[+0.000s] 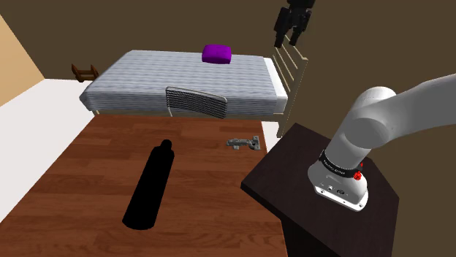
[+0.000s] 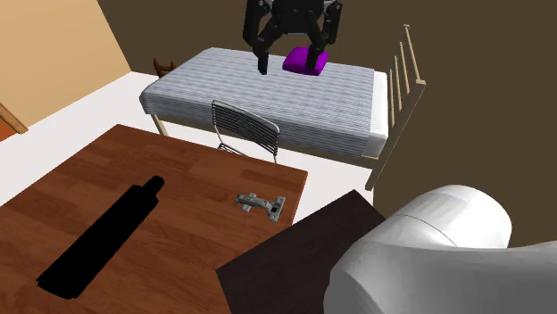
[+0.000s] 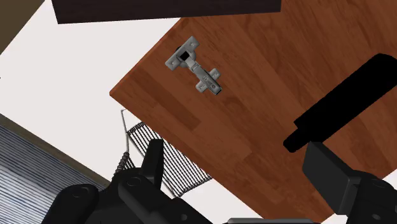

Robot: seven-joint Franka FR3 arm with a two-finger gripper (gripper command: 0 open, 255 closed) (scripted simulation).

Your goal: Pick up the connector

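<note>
One grey metal connector (image 1: 242,143) (image 2: 261,205) (image 3: 195,65) lies flat on the wooden worktop (image 1: 95,160) (image 2: 196,241) (image 3: 254,76), near the edge next to the dark stand (image 1: 292,175), and we see the tool (image 1: 287,38) (image 2: 290,58) (image 3: 238,162) hanging high above, well apart from it. A black bottle (image 1: 150,186) (image 2: 103,236) (image 3: 347,102) is cut off at the wrist view's edge, and the worktop hides part of what is below the wire chair back (image 1: 194,101) (image 2: 245,127). We find the tool's fingers (image 3: 153,167) spread wide, holding and touching nothing.
</note>
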